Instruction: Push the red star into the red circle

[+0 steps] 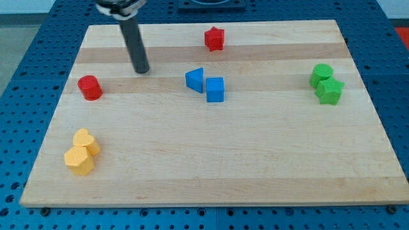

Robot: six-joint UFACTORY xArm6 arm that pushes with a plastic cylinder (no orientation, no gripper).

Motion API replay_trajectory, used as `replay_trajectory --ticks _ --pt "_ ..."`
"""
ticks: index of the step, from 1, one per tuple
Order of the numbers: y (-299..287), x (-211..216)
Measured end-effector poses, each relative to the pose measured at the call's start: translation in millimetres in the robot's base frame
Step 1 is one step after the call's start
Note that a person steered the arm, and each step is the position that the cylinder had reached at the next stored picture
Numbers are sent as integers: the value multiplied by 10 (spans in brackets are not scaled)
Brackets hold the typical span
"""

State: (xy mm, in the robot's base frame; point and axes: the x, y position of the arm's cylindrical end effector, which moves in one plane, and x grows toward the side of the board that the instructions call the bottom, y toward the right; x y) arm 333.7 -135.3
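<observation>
The tip (pixel 141 70) stands bare, touching nothing, between the red circle (pixel 90 87) at the view's left and the red star (pixel 215 39) near the view's top. The star should be approached from its right side and pushed leftward and slightly down. Counted: two red, two blue, two green, apparently two yellow blocks.

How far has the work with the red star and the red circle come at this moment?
Done: nothing visible yet; the red star sits near the view's top, far apart from the red circle at the view's left. In hand: my tip stands between them, nearer the circle, touching no block. Left: bring the tip to the star's right side, then push it leftward and down to the circle.
</observation>
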Motion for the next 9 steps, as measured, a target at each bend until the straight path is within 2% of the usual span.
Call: replay_trajectory --ticks 2,4,6,9 --pt "1271 -158" --pt "2066 -607" --pt "2000 -987" --pt "1318 -938"
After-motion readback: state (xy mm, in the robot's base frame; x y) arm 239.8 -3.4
